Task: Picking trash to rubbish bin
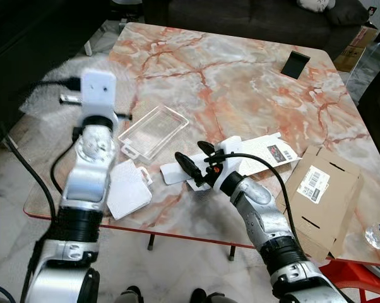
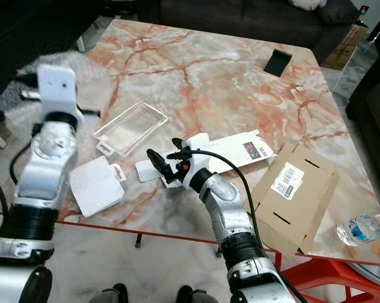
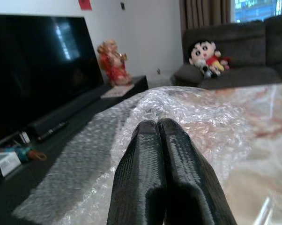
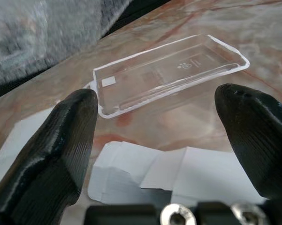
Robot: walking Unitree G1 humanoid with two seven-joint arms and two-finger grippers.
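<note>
The left hand [image 3: 157, 140] is held raised at the counter's left edge, over bubble wrap [image 3: 178, 108], with its fingers pressed together and the wrap gripped between them. To its right, on the marble counter [image 1: 240, 69], a white card [image 1: 128, 188] lies near the front edge, and a clear tray [image 1: 153, 131] lies just behind it. The right hand [image 1: 196, 161] is held low over the end of a flattened white box [image 1: 253, 154], fingers spread wide, with nothing held. The clear tray is seen just ahead between those fingers in the right wrist view.

The step in hand is judged to be a move of the held bubble wrap by the left hand. For a sound grasp, the fingers should be lowered until one edge of the chosen piece lies between them, then closed fully. Flat pieces are best taken at a raised lip or at an overhang, since little is offered to the fingers otherwise. The piece should be lifted clear before it is carried off.

Counted, left to right: one bubble wrap sheet, one white card, one clear tray, one white box, one brown carton [image 1: 322, 189], one dark phone-like object [image 1: 295, 64], one bottle [image 2: 363, 227].
</note>
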